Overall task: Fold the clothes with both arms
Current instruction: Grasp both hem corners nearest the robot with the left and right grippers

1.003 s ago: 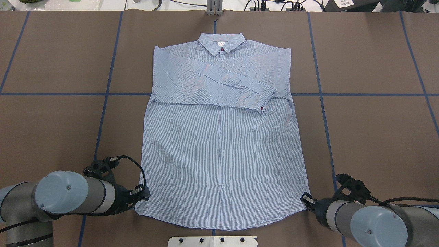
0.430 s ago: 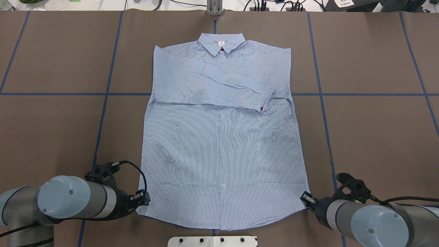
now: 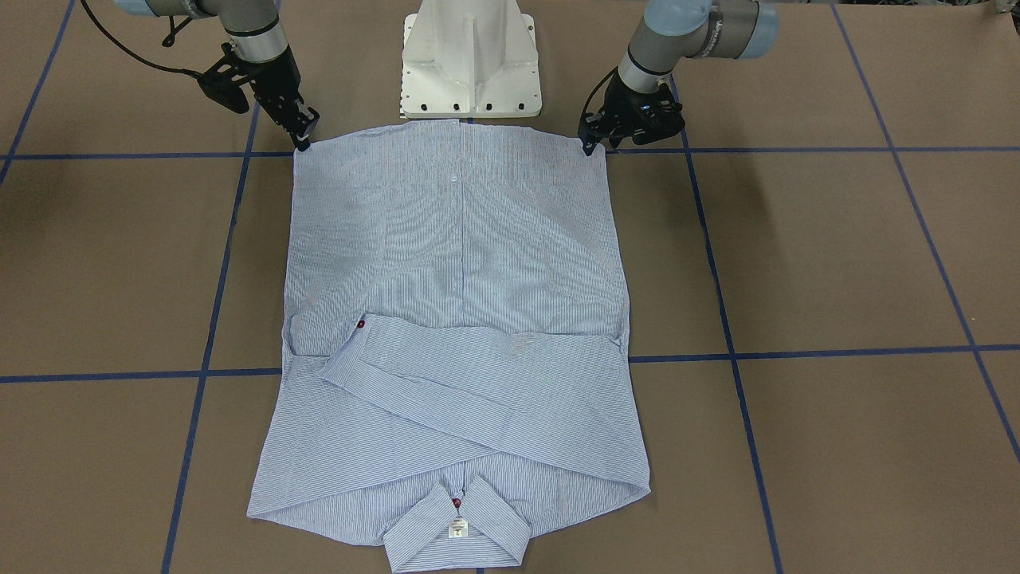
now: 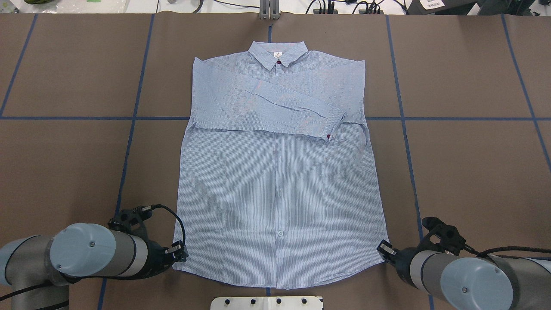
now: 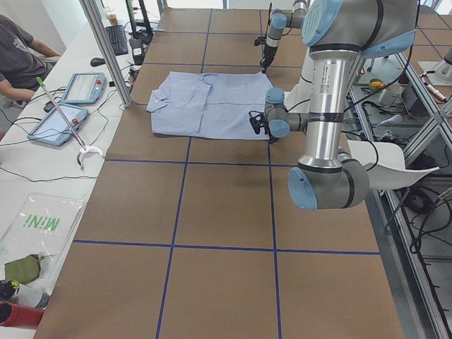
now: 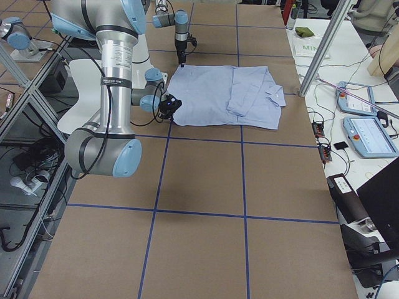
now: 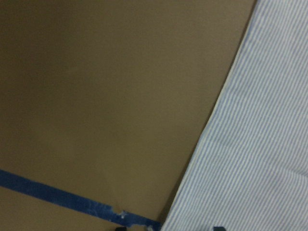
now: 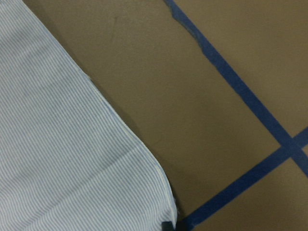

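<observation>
Shirt (image 4: 275,185) was laid flat on the surface (image 4: 64,150), centred, sleeves crossed, hem twd robot-side edge. Left tool (image 4: 180,253) & right tool (image 4: 383,249) were set at the hem corners; left was gaping, right clamped; whether left was closing couldn't be told. Likely best: corners pinched evenly, lifted together twd collar (image 4: 277,54).

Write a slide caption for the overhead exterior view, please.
Ready to fold: left gripper and right gripper at the hem corners of the flat striped shirt, sleeves folded across its chest.

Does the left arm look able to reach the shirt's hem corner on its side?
Probably yes: the left hand sits right beside that corner of the striped shirt, and nothing lies between them.
</observation>
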You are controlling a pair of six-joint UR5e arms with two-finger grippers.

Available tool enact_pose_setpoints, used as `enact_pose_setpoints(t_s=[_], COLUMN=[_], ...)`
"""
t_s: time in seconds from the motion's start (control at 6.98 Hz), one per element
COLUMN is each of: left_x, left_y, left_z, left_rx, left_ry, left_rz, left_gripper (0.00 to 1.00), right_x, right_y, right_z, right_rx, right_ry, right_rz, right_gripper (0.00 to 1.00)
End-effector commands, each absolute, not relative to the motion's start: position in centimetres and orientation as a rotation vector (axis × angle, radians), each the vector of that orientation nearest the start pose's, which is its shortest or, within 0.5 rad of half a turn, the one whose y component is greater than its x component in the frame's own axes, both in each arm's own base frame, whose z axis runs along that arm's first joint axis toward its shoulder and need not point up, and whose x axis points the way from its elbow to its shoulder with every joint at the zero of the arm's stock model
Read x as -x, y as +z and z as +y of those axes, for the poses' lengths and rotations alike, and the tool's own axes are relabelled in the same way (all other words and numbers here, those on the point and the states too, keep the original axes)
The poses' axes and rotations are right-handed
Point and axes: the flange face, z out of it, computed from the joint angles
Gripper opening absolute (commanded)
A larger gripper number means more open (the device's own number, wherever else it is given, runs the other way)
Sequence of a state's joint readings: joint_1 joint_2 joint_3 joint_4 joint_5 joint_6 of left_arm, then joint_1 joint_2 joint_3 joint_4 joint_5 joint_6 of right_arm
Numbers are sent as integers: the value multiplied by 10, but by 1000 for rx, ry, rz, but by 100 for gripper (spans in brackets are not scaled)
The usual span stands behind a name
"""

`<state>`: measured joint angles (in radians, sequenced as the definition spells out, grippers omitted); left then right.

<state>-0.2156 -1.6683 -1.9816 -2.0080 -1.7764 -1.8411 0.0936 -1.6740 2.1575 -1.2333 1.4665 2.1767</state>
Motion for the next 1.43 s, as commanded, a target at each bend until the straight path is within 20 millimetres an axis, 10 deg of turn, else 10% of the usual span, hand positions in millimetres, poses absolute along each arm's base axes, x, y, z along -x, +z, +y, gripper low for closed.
enact_pose_setpoints(t_s=[0.0, 0.14, 1.29], left_x=[-485, -484, -448], left_y=[371, 372, 330], left_z=[-222, -222, -216], left_rx=[217, 217, 231], left_ry=[-353, -353, -366], left_rz=[939, 938, 1021], left_gripper=[21, 0, 0], right_x=[428, 428, 412], right_y=[398, 398, 390], right_z=[-184, -185, -188], right_rx=[115, 114, 115], right_ry=[701, 703, 713], right_rz=[-836, -835, -849], right_gripper=[0, 0, 0])
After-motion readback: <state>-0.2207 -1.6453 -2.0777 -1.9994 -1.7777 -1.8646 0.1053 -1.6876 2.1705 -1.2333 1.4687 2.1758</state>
